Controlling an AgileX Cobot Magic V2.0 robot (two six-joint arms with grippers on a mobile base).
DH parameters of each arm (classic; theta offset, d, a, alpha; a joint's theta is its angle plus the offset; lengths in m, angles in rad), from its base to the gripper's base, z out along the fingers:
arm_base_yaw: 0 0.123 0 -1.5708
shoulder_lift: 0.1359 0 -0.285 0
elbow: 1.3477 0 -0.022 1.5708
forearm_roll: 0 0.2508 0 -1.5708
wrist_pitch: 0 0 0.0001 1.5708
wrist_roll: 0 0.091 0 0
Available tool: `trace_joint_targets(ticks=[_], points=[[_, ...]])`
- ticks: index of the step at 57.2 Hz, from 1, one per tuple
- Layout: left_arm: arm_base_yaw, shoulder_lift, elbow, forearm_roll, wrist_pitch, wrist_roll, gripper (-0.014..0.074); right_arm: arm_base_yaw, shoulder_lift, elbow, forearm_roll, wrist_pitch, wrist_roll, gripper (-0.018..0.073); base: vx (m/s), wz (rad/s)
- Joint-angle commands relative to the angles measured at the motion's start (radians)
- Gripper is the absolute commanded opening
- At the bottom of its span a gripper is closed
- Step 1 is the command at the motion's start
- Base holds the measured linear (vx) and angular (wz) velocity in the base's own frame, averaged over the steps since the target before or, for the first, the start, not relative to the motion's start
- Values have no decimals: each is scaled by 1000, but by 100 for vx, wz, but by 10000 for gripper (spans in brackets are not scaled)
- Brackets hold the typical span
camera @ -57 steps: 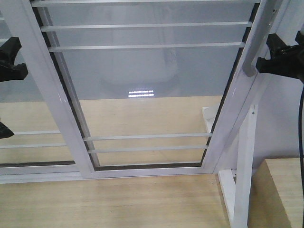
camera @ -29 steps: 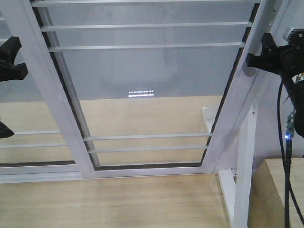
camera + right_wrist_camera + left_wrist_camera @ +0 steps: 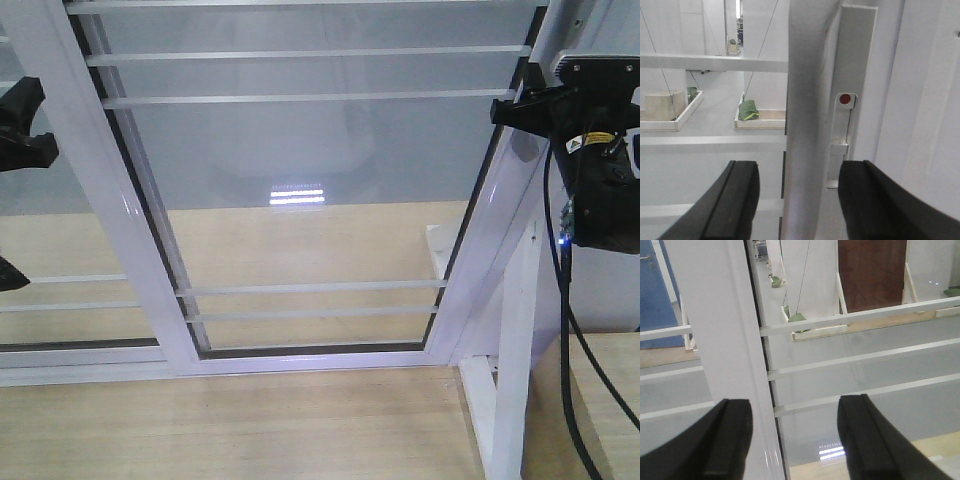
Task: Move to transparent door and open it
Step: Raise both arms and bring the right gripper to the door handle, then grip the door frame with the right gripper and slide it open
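Inside the spread right hand (image 3: 799, 200), the transparent door's (image 3: 300, 150) handle (image 3: 807, 100) stands upright.

The front-facing camera is sitting back from the transparent door (image 3: 310, 170) and tilting down at it, taking in its lower glass, its bottom rail and the wooden floor (image 3: 230, 430) in front of it. The left wrist camera is peering past the left gripper (image 3: 795, 405) at the door's left upright, very near, with the door's bars running off rightward. The right wrist camera is looking past the right gripper (image 3: 800, 167), nearer yet, at the door's right upright and its grey handle (image 3: 807, 100). The front view is sharing both uprights and the bars with the 2 wrist views.
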Motion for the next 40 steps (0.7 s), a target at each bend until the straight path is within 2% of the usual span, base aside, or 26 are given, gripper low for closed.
trace_joint_targets(ticks=[1, 16, 26, 40], points=[[-5, -13, -40, -7, -85, -4, 503, -23, -25, -50, -25, -94, 4, 442, 0, 0], [-5, -13, -40, -7, -86, -4, 503, -78, 8, -74, -113, -111, 21, 442, 0, 0], [-5, -13, -40, -7, -86, -5, 503, -102, 39, -74, -161, -134, 107, 442, 0, 0], [-5, -13, -40, -7, -87, -6, 503, -115, 71, -74, -255, -164, 117, 442, 0, 0]])
